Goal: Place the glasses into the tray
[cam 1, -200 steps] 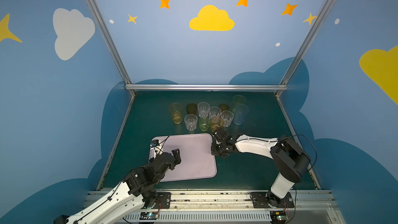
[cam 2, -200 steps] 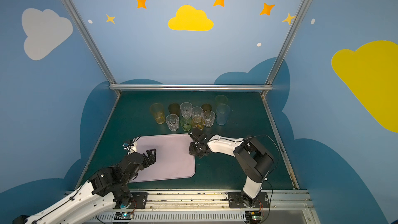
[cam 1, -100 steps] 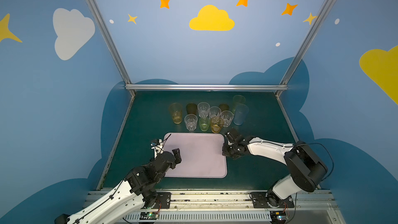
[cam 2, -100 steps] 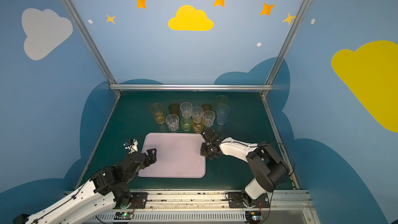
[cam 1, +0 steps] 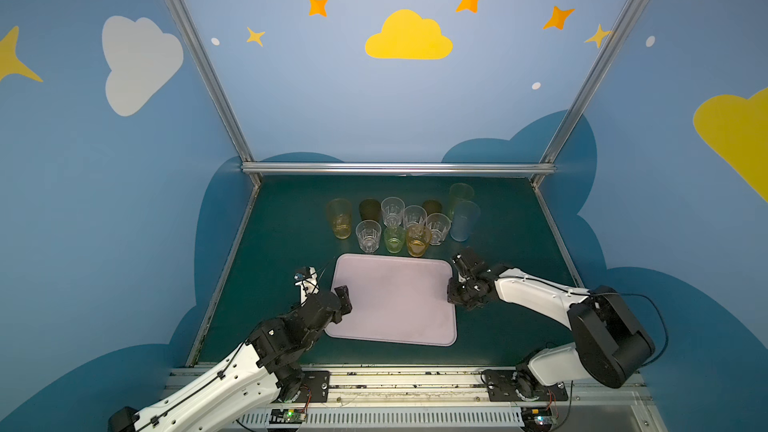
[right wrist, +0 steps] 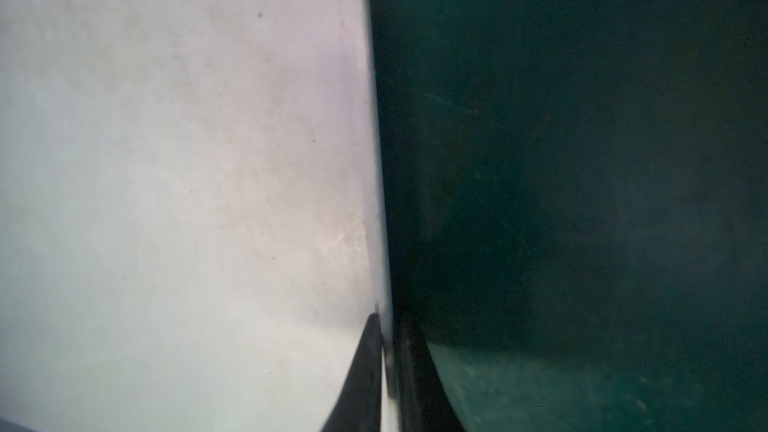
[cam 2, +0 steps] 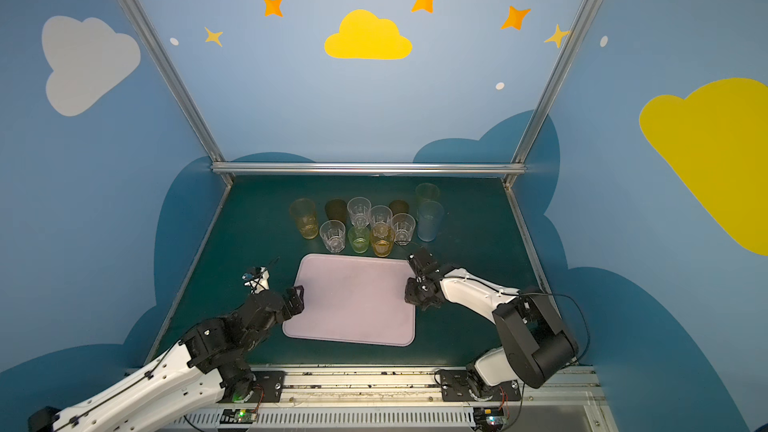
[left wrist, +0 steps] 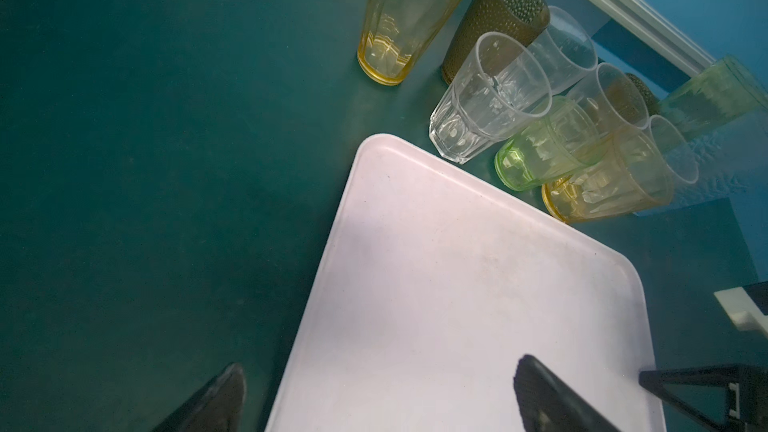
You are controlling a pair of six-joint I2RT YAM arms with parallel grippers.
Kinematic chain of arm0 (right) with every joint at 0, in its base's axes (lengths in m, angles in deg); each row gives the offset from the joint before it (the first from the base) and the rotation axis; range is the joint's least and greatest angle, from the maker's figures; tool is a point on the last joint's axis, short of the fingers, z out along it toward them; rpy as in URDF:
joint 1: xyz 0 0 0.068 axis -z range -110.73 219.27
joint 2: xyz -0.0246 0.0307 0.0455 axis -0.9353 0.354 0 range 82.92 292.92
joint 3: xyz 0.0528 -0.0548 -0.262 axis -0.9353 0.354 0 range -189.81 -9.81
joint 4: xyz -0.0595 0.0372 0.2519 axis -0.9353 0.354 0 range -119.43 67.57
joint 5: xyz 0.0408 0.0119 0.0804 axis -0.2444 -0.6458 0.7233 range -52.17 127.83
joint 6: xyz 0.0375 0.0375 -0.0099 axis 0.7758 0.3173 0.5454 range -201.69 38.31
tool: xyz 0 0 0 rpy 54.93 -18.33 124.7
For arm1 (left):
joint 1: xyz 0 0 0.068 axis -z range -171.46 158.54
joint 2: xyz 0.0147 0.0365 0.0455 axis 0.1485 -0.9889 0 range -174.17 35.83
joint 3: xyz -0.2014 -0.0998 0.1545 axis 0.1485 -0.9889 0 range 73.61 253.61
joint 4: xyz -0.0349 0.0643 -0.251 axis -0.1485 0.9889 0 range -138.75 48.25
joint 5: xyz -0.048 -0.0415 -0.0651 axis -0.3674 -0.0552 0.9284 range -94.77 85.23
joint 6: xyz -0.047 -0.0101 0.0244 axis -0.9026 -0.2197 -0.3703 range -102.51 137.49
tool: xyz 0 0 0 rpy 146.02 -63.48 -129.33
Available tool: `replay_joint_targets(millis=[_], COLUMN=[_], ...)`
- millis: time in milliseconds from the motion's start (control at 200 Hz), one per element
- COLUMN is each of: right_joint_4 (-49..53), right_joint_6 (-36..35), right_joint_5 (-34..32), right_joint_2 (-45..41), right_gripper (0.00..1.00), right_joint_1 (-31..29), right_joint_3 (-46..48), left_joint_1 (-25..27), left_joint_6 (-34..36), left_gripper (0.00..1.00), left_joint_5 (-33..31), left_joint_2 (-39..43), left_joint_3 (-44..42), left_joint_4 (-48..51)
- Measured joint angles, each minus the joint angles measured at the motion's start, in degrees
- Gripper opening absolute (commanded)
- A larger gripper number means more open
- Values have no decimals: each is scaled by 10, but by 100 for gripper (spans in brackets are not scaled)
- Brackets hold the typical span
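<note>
On the tray [right wrist: 166, 160] rim, the tight-clamped right tool [right wrist: 388, 326]

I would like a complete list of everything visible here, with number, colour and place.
short clear glasses: four, clear, in the cluster behind the tray
short brown glasses: two, brown, cluster's back row
short green glass: one, green, front row
orange glass: one, orange, front row, by the tray's far rim
tall yellow glass: one, yellow, cluster's left end
tall green glass: one, green, right end, back
tall blue glass: one, pale blue, right end
tray: one, lilac-pink, table's middle, empty
table: one, dark green, under everything
left gripper: one, black, open over the tray's left edge
right gripper: one, black, shut on the tray's right rim
</note>
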Motion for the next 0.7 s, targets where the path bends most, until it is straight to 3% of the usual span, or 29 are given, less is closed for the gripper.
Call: replay_joint_targets(millis=[75,190,376,521,701], right_joint_4=[6,13,23,35,50], right_joint_6=[-8,-18,-35,-39,-41], right_joint_5=[0,2,18,26,40], right_joint_2=[-3,-9,-33,-84,-171], right_gripper=[16,36,51,71,82], right_joint_1=[7,19,28,28,28], right_joint_3=[2,3,3,3,3], left_joint_1=[0,-4,-16,-43,-89], left_joint_6=[0,3,9,13,35], left_gripper=[100,100,100,100,100], left_joint_5=[3,9,17,34,62], left_joint_2=[-7,-19,-38,-58,-108], left_joint_3=[0,3,26,46,86], left_joint_4=[0,0,0,1,1])
